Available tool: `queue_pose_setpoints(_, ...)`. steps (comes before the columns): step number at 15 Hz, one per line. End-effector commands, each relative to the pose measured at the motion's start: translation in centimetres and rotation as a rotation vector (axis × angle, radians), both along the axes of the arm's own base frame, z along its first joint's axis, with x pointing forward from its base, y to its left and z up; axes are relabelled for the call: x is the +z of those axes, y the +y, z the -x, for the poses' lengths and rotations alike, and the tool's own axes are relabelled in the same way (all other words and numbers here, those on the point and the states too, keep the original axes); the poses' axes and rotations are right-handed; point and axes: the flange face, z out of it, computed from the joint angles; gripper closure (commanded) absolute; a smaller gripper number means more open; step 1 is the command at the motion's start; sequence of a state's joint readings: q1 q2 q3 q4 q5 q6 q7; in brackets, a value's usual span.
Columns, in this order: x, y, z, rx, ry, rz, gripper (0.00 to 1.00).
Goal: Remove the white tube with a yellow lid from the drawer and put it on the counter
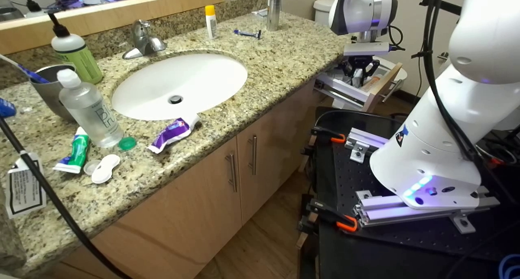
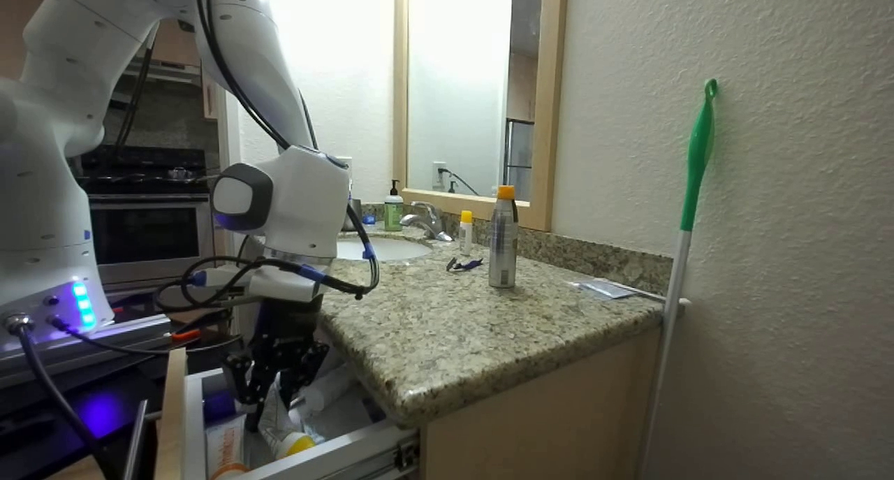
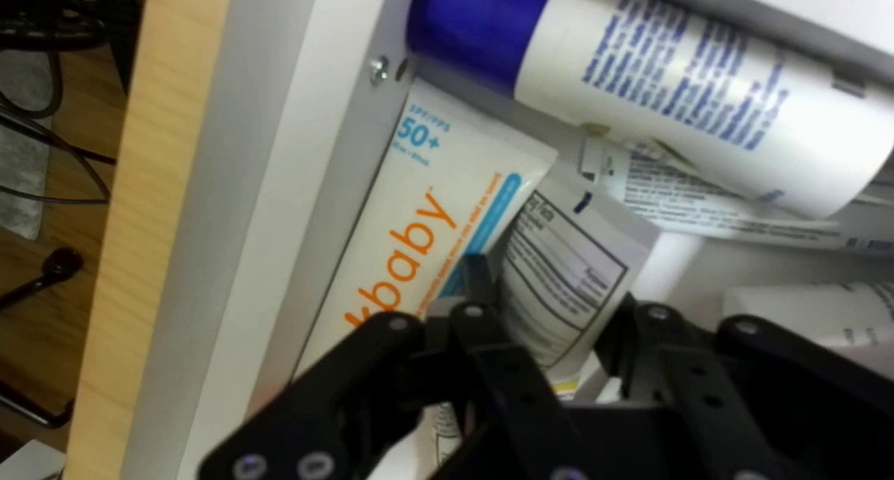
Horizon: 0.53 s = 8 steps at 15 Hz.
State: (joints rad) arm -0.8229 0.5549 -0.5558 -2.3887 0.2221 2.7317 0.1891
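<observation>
Arm (image 2: pixel 241 61): arched high off its base, the forearm sloping down to a wrist that hangs over the pulled-out drawer (image 2: pixel 172 413).
Gripper (image 3: pixel 550 298): pointing down, fingertips inside the drawer, its 2 fingers part-way apart on both sides of the white tube with a yellow lid (image 2: pixel 278 420) — whether they squeeze it, I cannot tell.
Tube: in the drawer, its lid showing below the fingers in an exterior view.
Drawer: also holds a sunscreen tube (image 3: pixel 412 235) along the front wall and a blue-capped bottle (image 3: pixel 628 68).
Counter (image 1: pixel 292 53): a razor (image 1: pixel 245 33) lying, a silver can (image 1: pixel 274 11) standing — both well apart from the gripper.
</observation>
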Motion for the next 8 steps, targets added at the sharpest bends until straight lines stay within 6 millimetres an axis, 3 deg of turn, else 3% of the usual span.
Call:
queue_pose_setpoints(1,1.3,0.0,0.3,0.007,-0.002,-0.014,0.93)
queue_pose_setpoints(3,2.6,0.2,1.0,0.033,0.013,-0.026,0.99)
queue_pose_setpoints(4,3.2,0.2,1.4,0.050,0.021,-0.031,0.95)
queue_pose_setpoints(8,7.0,0.5,4.0,0.146,0.075,-0.090,0.97)
